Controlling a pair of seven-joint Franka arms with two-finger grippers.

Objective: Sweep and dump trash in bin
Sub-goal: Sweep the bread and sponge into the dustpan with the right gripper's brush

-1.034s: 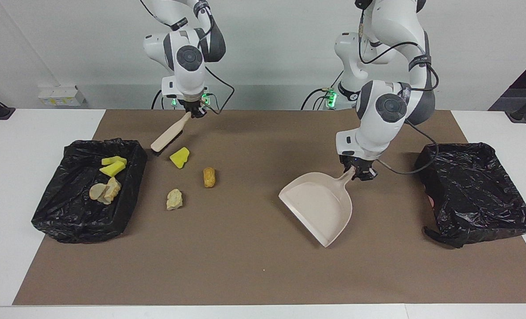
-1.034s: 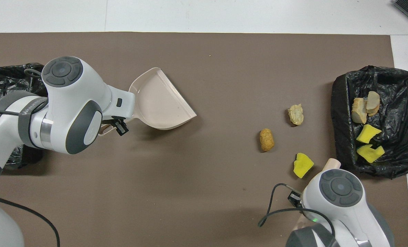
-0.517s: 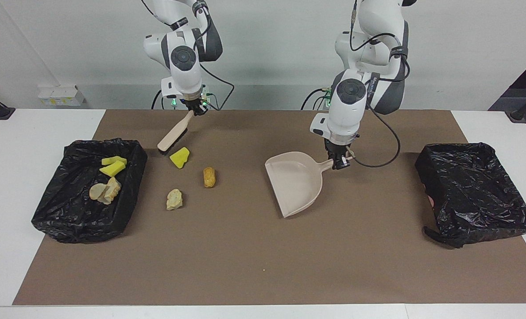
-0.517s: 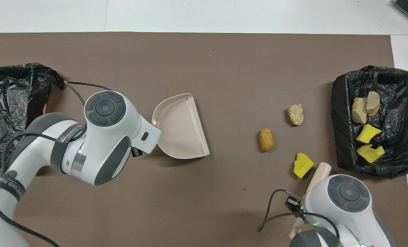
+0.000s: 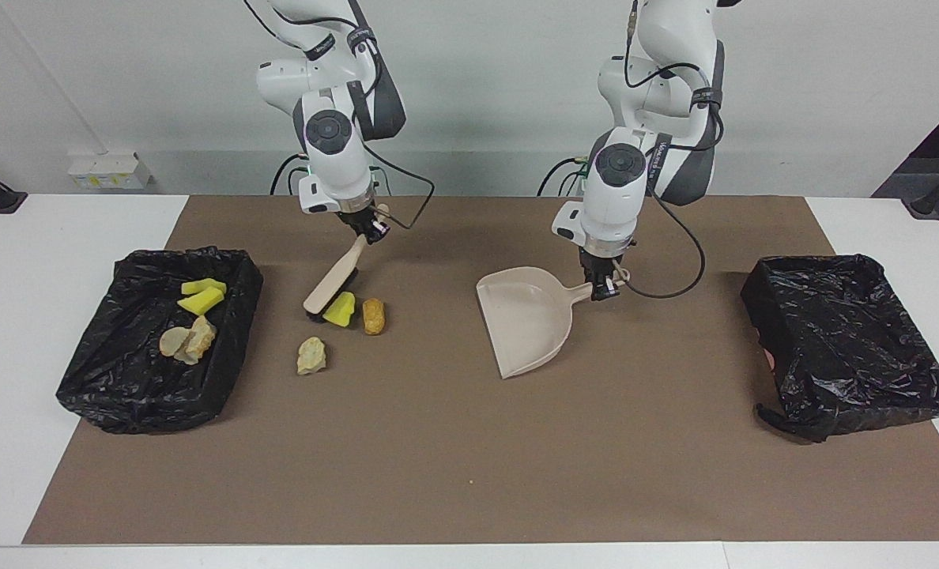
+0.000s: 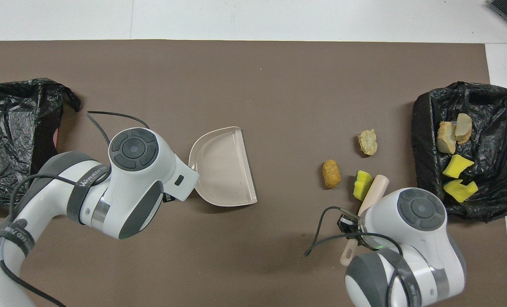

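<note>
My right gripper (image 5: 370, 227) is shut on the handle of the beige brush (image 5: 333, 285) (image 6: 375, 190). The brush slants down, and its bristles touch a yellow sponge scrap (image 5: 341, 308) (image 6: 362, 184). Beside that scrap lies a golden-brown nugget (image 5: 373, 315) (image 6: 331, 173). A pale beige lump (image 5: 311, 356) (image 6: 367, 142) lies a little farther from the robots. My left gripper (image 5: 605, 285) is shut on the handle of the beige dustpan (image 5: 529, 320) (image 6: 223, 168), which is held low at mid-table with its mouth toward the trash.
A black-lined bin (image 5: 122, 399) (image 6: 424, 170) at the right arm's end holds two yellow pieces (image 5: 201, 297) and beige lumps (image 5: 189, 341). A second black-lined bin (image 5: 841, 395) (image 6: 6, 170) stands at the left arm's end. A brown mat (image 5: 469, 458) covers the table.
My left arm swung the dustpan from near its end's bin to mid-table and turned it. My right gripper moved the brush, pushing the yellow scrap toward the nugget.
</note>
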